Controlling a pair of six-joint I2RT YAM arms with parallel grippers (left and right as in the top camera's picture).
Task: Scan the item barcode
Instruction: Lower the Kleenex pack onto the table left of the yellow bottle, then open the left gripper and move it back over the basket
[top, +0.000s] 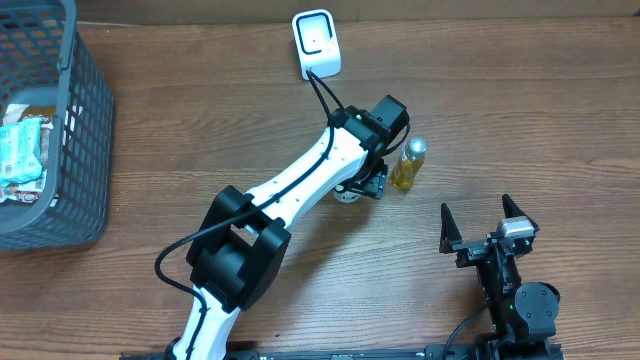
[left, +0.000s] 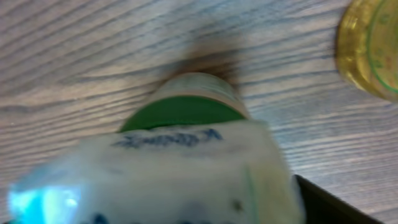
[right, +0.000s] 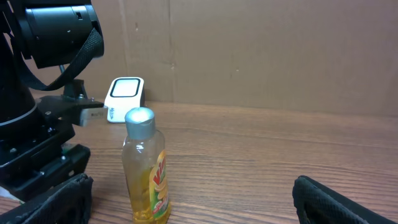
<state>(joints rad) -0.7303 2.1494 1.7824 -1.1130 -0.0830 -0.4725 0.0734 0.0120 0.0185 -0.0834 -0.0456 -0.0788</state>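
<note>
White-labelled, green-banded bottle (left: 186, 143) lies right at the left gripper's (top: 358, 188) jaws, long axis pointing away from them, toward the table (left: 93, 50). Their grip I cannot tell; the right gripper (top: 478, 212) gapes, empty.

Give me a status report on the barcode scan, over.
Right pincer open, empty. Left pincer low at a blurred white-and-green item, grip unclear. Yellow bottle upright close beside it. Scanner further back.

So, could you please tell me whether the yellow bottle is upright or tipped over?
Upright. The yellow bottle stands on its base on the table, silver cap on top.
</note>
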